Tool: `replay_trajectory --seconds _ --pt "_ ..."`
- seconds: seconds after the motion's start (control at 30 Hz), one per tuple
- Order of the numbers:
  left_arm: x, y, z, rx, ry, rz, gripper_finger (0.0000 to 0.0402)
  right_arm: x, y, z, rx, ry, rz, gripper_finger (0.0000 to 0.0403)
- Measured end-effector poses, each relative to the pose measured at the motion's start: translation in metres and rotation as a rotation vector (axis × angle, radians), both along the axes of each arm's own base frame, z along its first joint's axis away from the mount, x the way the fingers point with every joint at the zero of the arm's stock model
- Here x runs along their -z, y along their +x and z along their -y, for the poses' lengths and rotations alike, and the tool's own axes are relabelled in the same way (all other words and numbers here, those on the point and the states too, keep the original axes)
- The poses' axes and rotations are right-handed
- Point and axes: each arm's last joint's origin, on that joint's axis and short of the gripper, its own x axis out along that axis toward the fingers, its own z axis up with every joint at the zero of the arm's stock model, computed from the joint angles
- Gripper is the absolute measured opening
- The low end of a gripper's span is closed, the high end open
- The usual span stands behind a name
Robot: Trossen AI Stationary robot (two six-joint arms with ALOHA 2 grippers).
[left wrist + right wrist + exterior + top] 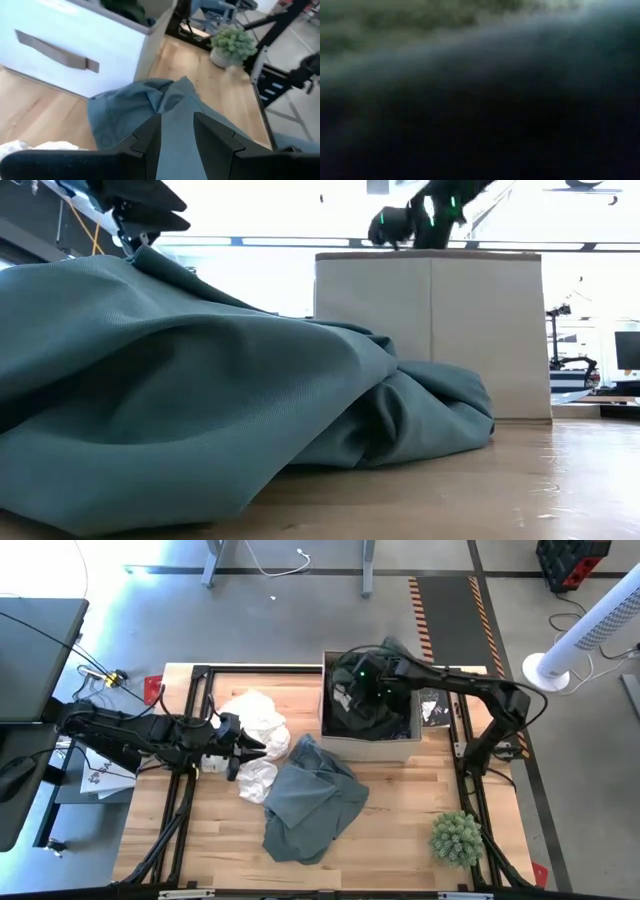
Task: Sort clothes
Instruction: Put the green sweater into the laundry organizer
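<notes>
High view, left jaws: left gripper [243, 752] well above the worktop [400, 830], parted, with the white garment [258, 720] beneath and just beyond the tips and the grey-green garment [310, 798] spread just ahead.
High view, right jaws: right gripper [350, 690] down inside the cardboard box [372, 747], among dark clothes [385, 715]; grip state cannot be told.
High view, other: potted plant [458, 837] well apart, near the worktop corner.
Low view: grey-green garment [200, 400] heaped in front, box [432, 330] behind it.
Left wrist view: fingers [212, 140] apart, grey-green garment [145, 107] showing between and ahead of them, box [75, 45] beyond.
Right wrist view: only dark blur, nothing readable.
</notes>
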Motion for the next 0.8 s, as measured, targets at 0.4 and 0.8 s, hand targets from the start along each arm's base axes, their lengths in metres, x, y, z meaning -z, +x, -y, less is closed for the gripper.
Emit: replay_trajectory --seconds 0.4,0.8 --pt "0.002 0.003 0.006 -0.019 0.030 -0.004 0.0113 0.023 -0.010 0.011 -0.015 0.192 -0.046 0.0101" --pt "0.002 0.004 0.006 -0.041 0.041 -0.005 0.0113 -0.143 -0.019 -0.026 -0.155 0.258 -0.001 0.0122"
